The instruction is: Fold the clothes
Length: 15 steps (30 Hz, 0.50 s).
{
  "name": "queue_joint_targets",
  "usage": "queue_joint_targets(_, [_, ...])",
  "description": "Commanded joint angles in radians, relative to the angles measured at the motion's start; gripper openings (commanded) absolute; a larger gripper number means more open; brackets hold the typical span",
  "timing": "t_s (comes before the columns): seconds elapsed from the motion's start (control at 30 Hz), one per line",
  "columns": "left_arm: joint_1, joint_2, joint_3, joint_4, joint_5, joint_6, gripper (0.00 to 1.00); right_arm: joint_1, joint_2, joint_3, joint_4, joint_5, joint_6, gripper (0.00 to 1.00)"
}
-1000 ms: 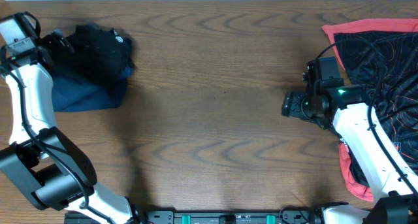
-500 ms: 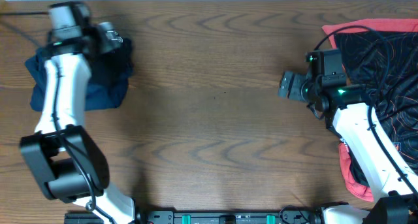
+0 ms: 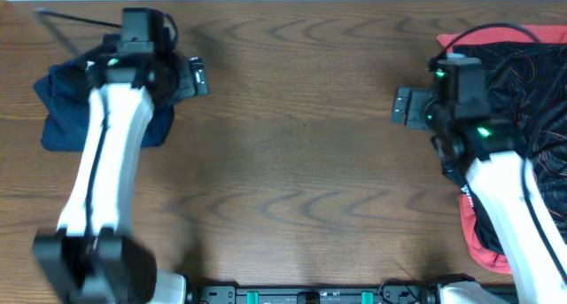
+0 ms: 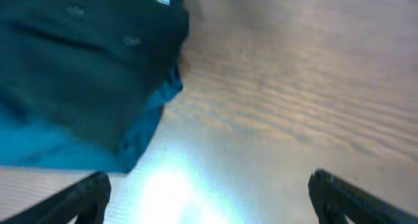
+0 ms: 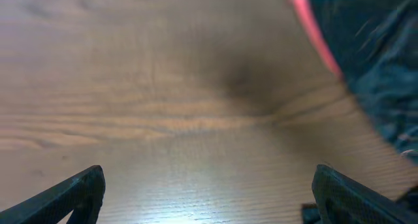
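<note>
A pile of folded dark clothes, black on navy blue (image 3: 62, 118), lies at the table's far left; it also shows in the left wrist view (image 4: 78, 74). A black garment with red trim (image 3: 532, 82) lies unfolded at the far right; its red edge shows in the right wrist view (image 5: 313, 28). My left gripper (image 3: 197, 76) is open and empty, just right of the folded pile; its fingertips frame bare wood in the left wrist view (image 4: 209, 194). My right gripper (image 3: 406, 107) is open and empty, left of the black-and-red garment, over bare wood in its wrist view (image 5: 209, 194).
The brown wooden table (image 3: 292, 180) spans the view. The white left arm (image 3: 102, 180) reaches up along the left side and covers part of the folded pile. The white right arm (image 3: 509, 206) lies over the lower part of the black-and-red garment.
My left arm has swung right from the far left edge, across the folded pile, to its right side. My right gripper has moved a little up the table.
</note>
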Motion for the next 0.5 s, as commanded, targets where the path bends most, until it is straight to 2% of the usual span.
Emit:
queue_joint_targets(0.0, [-0.006, -0.142, 0.016, -0.061, -0.008, -0.023, 0.98, -0.006, -0.140, 0.039, -0.034, 0.059, 0.006, 0.99])
queue_joint_targets(0.2, [-0.035, -0.348, -0.051, -0.135, -0.017, -0.022, 0.98, -0.005, -0.330, 0.030, -0.129, 0.136, 0.025, 0.99])
queue_joint_targets(0.33, [-0.063, -0.531, -0.188, -0.062, -0.065, -0.023, 0.98, -0.005, -0.449, -0.022, -0.133, 0.143, 0.026, 0.99])
queue_joint_targets(0.47, [-0.075, -0.706, -0.344, 0.026, -0.064, -0.022, 0.98, -0.005, -0.564, -0.097, -0.134, 0.147, 0.029, 0.94])
